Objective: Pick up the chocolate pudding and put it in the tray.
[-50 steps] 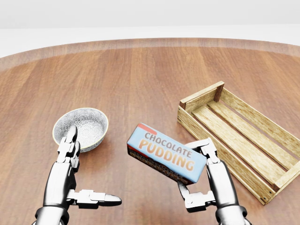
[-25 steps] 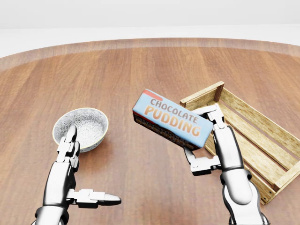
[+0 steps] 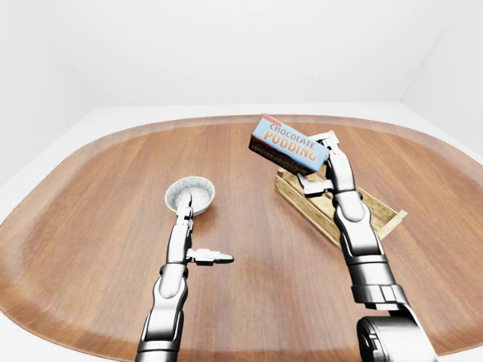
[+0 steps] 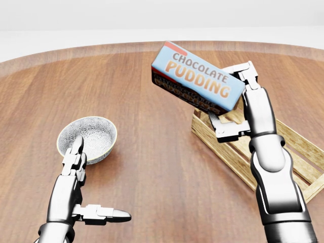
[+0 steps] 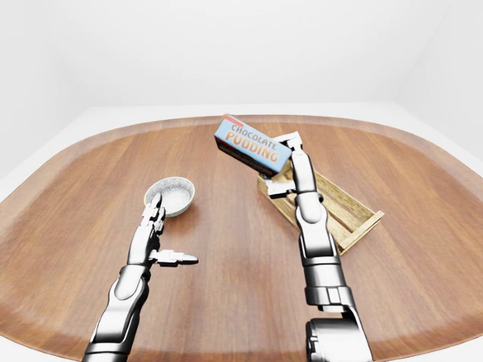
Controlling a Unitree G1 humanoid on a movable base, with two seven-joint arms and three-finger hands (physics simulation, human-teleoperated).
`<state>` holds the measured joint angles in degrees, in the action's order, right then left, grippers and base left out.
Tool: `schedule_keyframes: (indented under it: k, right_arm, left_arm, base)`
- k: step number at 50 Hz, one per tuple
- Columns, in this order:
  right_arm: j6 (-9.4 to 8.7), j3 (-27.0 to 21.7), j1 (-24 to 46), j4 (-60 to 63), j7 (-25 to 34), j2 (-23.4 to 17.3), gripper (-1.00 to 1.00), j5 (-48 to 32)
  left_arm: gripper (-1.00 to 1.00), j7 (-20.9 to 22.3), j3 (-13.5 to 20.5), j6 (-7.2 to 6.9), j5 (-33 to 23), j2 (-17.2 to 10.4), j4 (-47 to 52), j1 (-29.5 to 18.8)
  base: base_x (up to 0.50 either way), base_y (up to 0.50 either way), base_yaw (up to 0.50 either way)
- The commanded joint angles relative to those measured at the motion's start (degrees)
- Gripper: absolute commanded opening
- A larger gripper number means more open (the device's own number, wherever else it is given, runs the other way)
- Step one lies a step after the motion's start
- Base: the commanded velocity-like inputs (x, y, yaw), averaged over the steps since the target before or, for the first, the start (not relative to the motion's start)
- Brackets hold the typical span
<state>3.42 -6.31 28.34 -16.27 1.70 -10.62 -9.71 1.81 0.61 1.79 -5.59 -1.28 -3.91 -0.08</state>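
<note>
The chocolate pudding is a light blue box with a red corner and orange lettering. It hangs tilted in the air, above the near-left corner of the wooden tray. My right hand is shut on its right end, thumb below and fingers above. Part of the tray's left end is hidden behind the box and my forearm. At the lower left of the head view my left hand stands open and holds nothing, one finger pointing up and the thumb pointing right.
A patterned grey bowl with a pale rim stands on the round wooden table, just above my left hand. The slatted tray lies at an angle on the table's right side. White floor surrounds the table.
My right hand has lifted the pudding box up and to the right, from low beside the tray to above the tray's left end. The left hand and the bowl have not moved.
</note>
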Motion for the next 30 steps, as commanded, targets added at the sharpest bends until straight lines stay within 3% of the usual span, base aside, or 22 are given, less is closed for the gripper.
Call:
schedule_keyframes:
  k: [1,14,30]
  right_arm:
    - [0.3,-1.38,6.4,-4.99,-1.47,-2.6,-1.0,1.33]
    - [1.58,-2.32,13.65,-14.85,-1.96,-6.56,-1.0,2.25]
    - [1.58,-2.47,27.26,-44.81,-2.55,-10.02,-1.0,5.05]
  left_arm:
    - [1.0,0.84,0.39,0.21,1.5,0.04,-0.18,-0.18]
    - [1.0,0.8,0.27,0.1,1.4,0.12,0.11,0.14]
    - [1.0,0.47,0.29,0.05,1.49,0.18,-0.7,-0.23]
  base:
    - [0.0,0.0,0.0]
    - [0.0,0.0,0.0]
    - [0.0,0.0,0.0]
